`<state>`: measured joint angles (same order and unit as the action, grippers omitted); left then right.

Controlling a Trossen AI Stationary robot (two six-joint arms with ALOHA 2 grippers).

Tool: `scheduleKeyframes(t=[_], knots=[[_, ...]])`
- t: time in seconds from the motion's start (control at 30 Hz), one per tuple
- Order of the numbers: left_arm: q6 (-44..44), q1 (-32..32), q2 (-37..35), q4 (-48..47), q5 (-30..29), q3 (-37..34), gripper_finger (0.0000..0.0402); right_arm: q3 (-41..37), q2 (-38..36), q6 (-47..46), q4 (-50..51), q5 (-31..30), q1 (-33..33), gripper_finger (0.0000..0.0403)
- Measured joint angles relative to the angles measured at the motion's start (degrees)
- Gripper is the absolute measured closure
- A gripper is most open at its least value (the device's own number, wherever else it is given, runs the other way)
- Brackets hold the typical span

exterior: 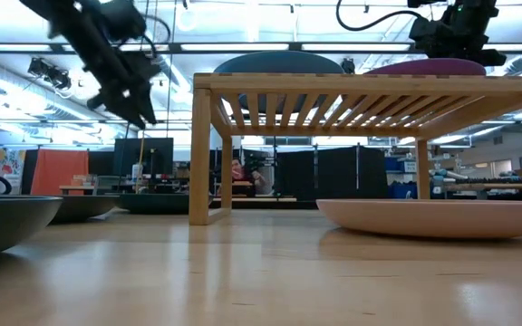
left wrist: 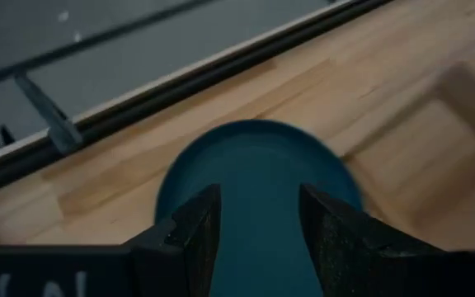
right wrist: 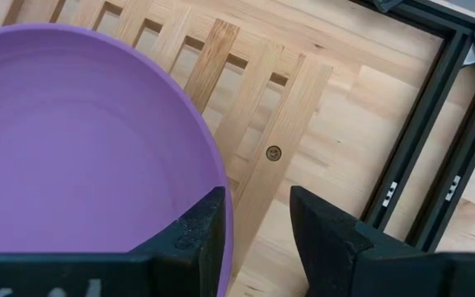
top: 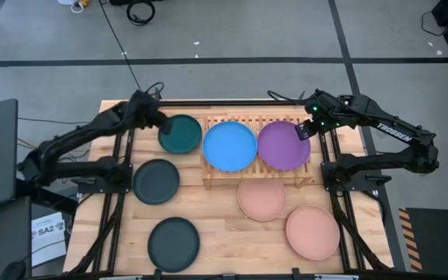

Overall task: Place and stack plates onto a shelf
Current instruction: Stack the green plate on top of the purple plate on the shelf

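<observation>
Hidden: in the low view my right claw [exterior: 451,41] shows only as a dark bulk above the purple plate [exterior: 433,66]; its tips show in the wrist view.
Right claw: my fingers [right wrist: 200,231] stand apart, one just over the purple plate's [right wrist: 81,157] right rim, the other beyond it above the shelf [right wrist: 279,124] slats.
Left claw: my left claw [left wrist: 258,223] is spread open over the dark teal plate [left wrist: 258,165], far left on the table [top: 224,233].
Shelf: the blue plate [top: 229,145] and purple plate lie side by side on top, blue left.
</observation>
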<state>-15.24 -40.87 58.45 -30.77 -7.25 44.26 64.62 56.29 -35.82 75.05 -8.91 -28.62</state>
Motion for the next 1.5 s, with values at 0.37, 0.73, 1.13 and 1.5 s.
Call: scheduleKeyframes(t=[0.37, 0.73, 1.13, 1.5], knots=[[1.52, -10.82, 15.24, -0.51, 3.70, 2.09, 0.0232, 0.00, 0.00, -0.01, 0.00, 0.02, 0.00, 0.0260], [1.54, -13.78, 22.80, -0.38, 5.82, 2.13, 0.0232, 0.00, 0.00, -0.02, 0.00, 0.04, 0.00, 0.0259], [1.52, -13.83, 28.56, -0.34, 5.88, 2.13, 0.0232, 0.00, 0.00, 0.00, 0.00, 0.04, 0.00, 0.0259], [2.69, -13.83, 31.65, -0.24, 5.99, 2.13, 0.0239, 0.00, 0.00, -0.02, 0.00, 0.04, 0.00, 0.0259]])
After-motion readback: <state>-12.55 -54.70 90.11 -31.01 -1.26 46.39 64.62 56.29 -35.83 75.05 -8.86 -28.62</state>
